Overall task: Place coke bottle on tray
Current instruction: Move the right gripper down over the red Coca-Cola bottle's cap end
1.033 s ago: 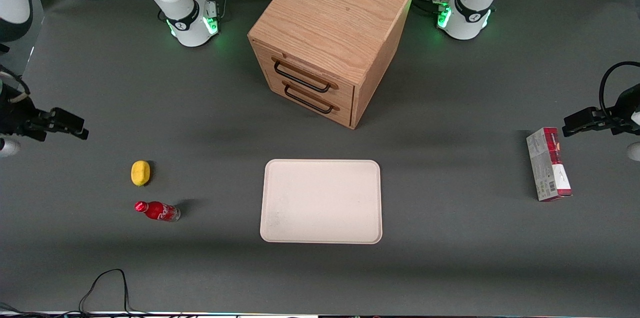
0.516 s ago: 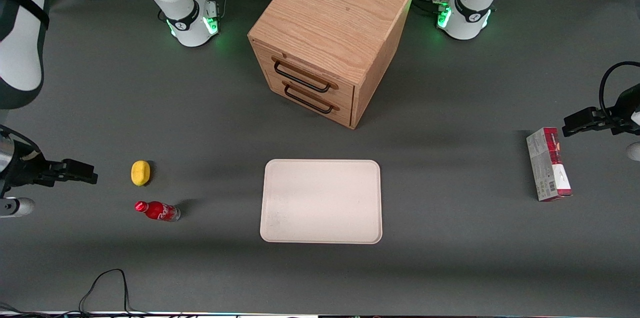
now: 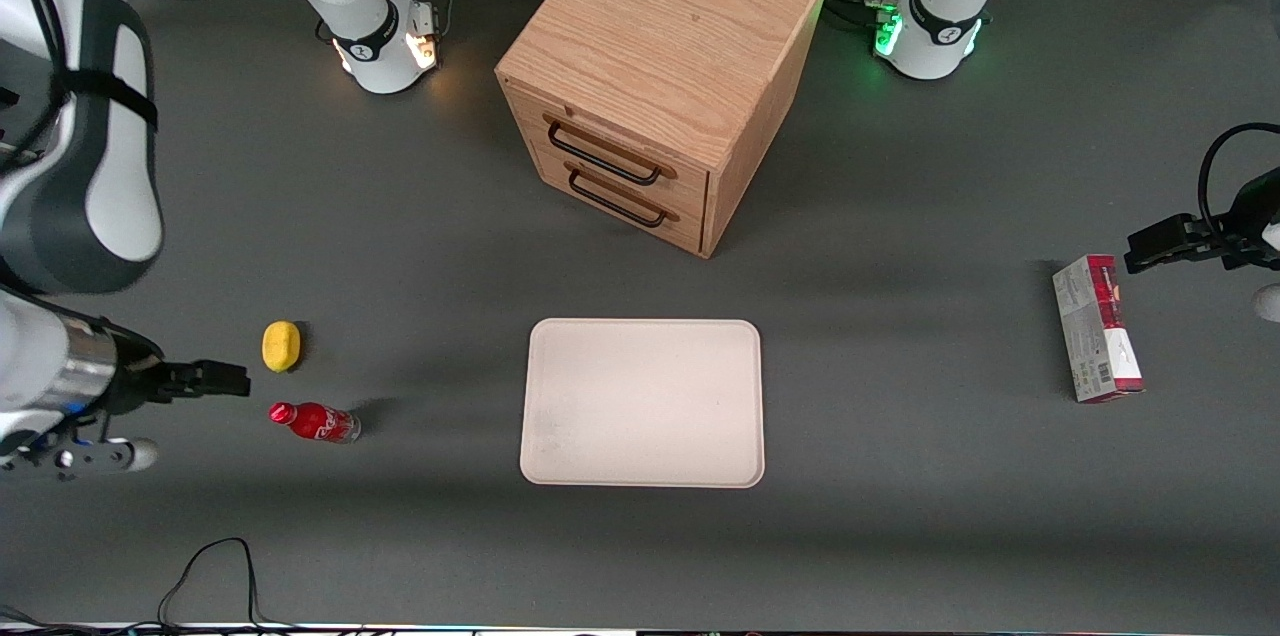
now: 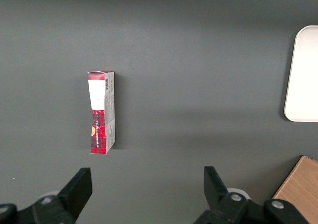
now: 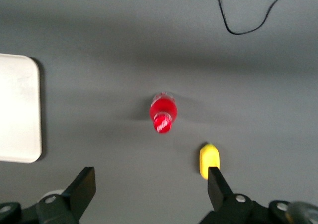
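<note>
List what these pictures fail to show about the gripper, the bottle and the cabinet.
- Gripper: front view shows it side-on, so jaw spacing is unreadable there; the wrist view shows the jaws open.
- Coke bottle: lettering too small in front view, blurred in wrist view.
- Cabinet: drawer contents hidden by shut fronts.

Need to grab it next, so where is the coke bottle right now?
The coke bottle stands on the table toward the working arm's end, beside the lemon and nearer the front camera, with the open gripper close by.

A dark grey table (image 3: 900,516) fills the scene, evenly lit; a wooden two-drawer cabinet (image 3: 660,76) (black handles) stands mid-table near the edge farthest from the front camera.
</note>
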